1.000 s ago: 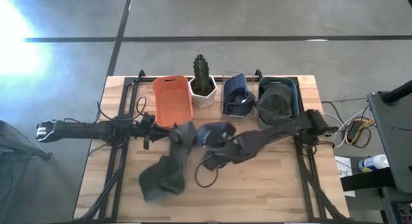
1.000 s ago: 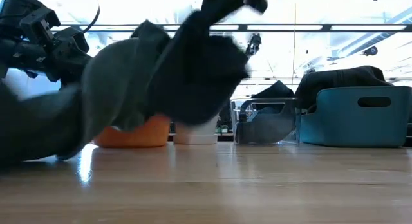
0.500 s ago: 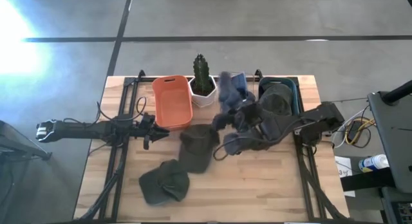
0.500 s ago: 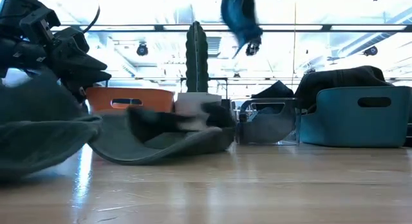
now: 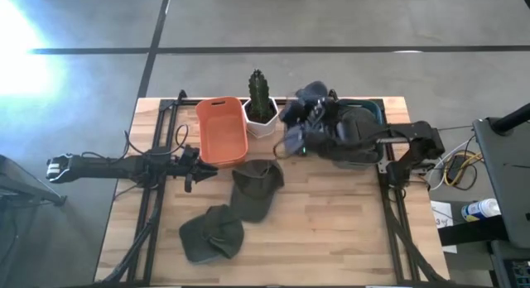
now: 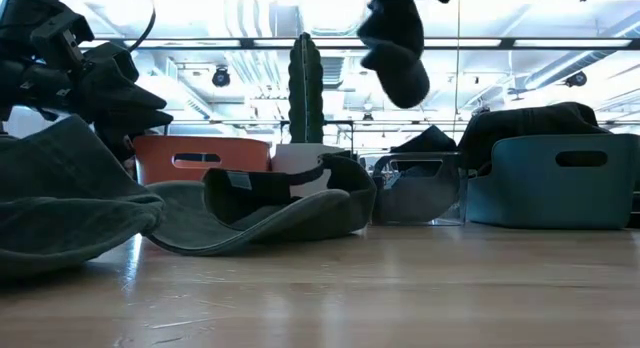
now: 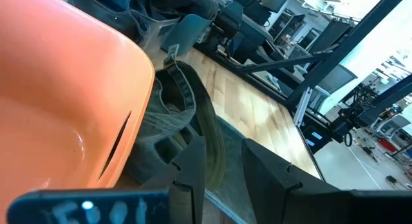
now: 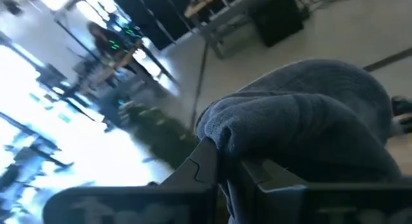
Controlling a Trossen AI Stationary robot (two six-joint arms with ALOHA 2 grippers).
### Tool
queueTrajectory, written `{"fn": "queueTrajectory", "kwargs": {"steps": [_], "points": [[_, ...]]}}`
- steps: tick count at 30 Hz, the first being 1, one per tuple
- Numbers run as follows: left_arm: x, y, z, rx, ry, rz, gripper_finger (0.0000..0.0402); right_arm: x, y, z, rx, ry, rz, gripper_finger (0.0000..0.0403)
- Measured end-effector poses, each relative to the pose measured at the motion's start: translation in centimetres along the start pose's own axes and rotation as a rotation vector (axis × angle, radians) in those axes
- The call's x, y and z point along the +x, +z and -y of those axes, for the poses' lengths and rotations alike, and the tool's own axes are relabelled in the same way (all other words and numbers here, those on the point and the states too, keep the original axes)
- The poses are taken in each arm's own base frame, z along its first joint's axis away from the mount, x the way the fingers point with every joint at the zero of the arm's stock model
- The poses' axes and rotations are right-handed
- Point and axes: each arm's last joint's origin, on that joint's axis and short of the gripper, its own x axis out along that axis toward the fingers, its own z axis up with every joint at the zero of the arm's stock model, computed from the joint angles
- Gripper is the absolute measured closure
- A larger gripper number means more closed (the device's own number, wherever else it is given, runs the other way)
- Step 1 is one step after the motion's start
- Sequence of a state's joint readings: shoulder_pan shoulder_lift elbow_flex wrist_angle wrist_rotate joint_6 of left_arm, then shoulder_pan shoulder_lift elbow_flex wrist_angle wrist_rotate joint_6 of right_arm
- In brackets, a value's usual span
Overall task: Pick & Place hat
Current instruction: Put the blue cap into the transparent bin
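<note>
A blue-grey hat point(image 5: 308, 96) hangs in the air over the bins at the table's far edge, with my right gripper point(image 8: 222, 169) shut on it; in the low view the blue-grey hat point(image 6: 395, 43) shows high above the table. Two green hats lie on the wood, one point(image 5: 255, 187) at the middle and one point(image 5: 211, 234) nearer the front edge. My left gripper point(image 5: 195, 169) waits open beside the orange bin point(image 5: 222, 131), touching nothing. My right gripper pinches a rolled fold of the blue-grey hat's cloth point(image 8: 215, 130) between its two fingers. The fingers come roughly level from the table's right side. The hat hangs slack below the hold, clear of the table and the bins.
Along the far edge stand the orange bin, a potted cactus point(image 5: 259, 98), a clear bin point(image 6: 415, 188) with dark cloth in it, and a teal bin point(image 5: 373, 114) holding a dark hat. Bare wood lies at the front right.
My right gripper has risen from the table's middle and swung toward the far edge, over the bins, rolling its wrist, with the blue-grey hat lifted clear. A green hat that was raised beside it has dropped and now lies flat on the table.
</note>
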State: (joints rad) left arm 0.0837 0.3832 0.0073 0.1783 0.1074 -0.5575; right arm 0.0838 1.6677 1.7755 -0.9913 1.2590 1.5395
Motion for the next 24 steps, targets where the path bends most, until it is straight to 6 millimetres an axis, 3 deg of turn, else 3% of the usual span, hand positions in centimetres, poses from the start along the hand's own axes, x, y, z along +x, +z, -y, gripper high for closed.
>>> {"fn": "queueTrajectory", "kwargs": {"steps": [7,15,18,24], "points": [[0.0,0.0,0.0,0.0,0.0,0.0,0.0307,2.1,2.2,1.0,-0.043,-0.026,-0.14,0.039],[0.0,0.0,0.0,0.0,0.0,0.0,0.0307,3.1,1.4,1.5,-0.007,0.204,-0.227,0.039],[0.0,0.0,0.0,0.0,0.0,0.0,0.0307,3.6,0.8,3.1,0.042,0.22,-0.208,0.039],[0.0,0.0,0.0,0.0,0.0,0.0,0.0307,4.3,1.0,8.5,0.172,0.196,-0.189,0.039]]}}
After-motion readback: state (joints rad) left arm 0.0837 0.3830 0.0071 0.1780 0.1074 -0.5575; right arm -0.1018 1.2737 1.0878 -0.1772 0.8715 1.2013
